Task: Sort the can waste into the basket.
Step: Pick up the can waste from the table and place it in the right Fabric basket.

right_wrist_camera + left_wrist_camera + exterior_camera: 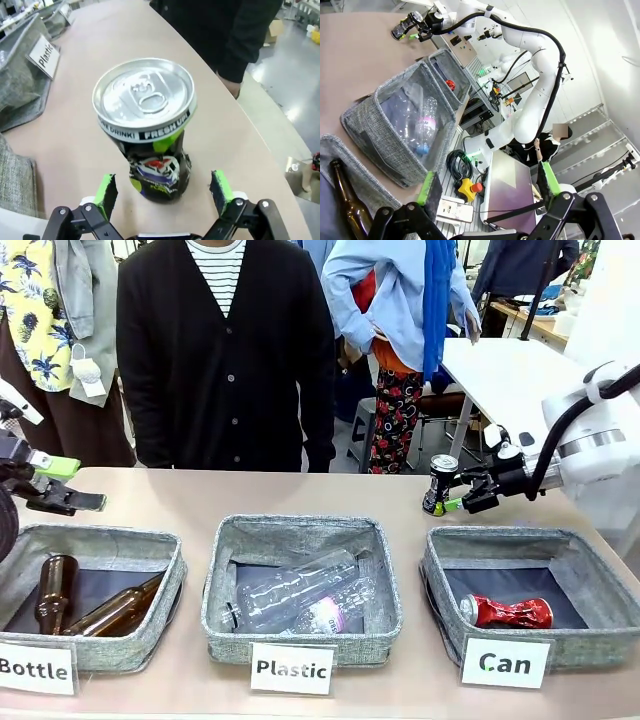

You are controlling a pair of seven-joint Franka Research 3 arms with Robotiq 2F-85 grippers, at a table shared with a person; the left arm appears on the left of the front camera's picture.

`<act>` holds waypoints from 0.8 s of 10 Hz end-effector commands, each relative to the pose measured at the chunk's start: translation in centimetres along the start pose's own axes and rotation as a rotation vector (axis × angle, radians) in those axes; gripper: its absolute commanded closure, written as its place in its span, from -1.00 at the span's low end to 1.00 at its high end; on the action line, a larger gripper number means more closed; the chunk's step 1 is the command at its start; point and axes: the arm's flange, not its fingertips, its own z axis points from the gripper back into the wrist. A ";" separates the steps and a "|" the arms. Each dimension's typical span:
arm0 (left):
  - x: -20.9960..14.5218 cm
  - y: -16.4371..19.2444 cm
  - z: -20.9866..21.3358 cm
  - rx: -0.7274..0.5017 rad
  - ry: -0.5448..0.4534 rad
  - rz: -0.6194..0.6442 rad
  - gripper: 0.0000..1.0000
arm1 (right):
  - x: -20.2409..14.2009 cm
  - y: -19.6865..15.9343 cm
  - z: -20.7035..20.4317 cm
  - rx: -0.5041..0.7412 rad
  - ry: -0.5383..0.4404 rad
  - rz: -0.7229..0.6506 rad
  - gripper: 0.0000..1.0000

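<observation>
We see the right gripper [162,192] spread apart around the upright black can [150,132]. The left gripper [487,187] is spread apart too. The red can [506,612] lies in the basket [600,640].

The front camera faces the person across the table [300,495], while the right wrist camera looks close at the black can [438,483] and the left one shows it small and far off.

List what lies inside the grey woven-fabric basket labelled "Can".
Inside the grey woven-fabric basket labelled "Can", one crushed shiny red metal can lies on its side on the dark liner. The near wall hides the liner's front strip.
</observation>
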 end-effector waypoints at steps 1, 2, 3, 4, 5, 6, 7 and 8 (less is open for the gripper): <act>-0.1 -0.2 0.1 -0.004 0.001 0.006 -1.00 | 0.5 -0.8 -0.4 0.007 -0.029 -0.039 -1.00; -0.1 -0.2 0.1 -0.004 0.001 0.006 -1.00 | 0.7 -0.8 -0.6 -0.005 -0.075 -0.043 -1.00; -0.1 -0.2 0.1 -0.004 0.001 0.006 -1.00 | 0.9 -0.8 -0.9 -0.011 -0.131 -0.053 -1.00; -0.1 -0.2 0.1 -0.004 0.001 0.006 -1.00 | 1.2 -0.8 -1.3 -0.014 -0.164 -0.064 -1.00; -0.1 -0.2 0.1 -0.004 0.001 0.006 -1.00 | 1.2 -0.8 -1.4 -0.012 -0.192 -0.065 -1.00; -0.1 -0.2 0.1 -0.004 0.001 0.006 -1.00 | 1.3 -0.6 -1.4 -0.002 -0.216 -0.067 -1.00; -0.1 -0.2 0.1 -0.004 0.001 0.006 -1.00 | 1.3 -0.6 -1.0 0.007 -0.232 -0.069 -1.00; -0.1 -0.2 0.1 -0.004 0.001 0.006 -1.00 | 1.3 -0.6 -0.8 0.016 -0.237 -0.073 0.20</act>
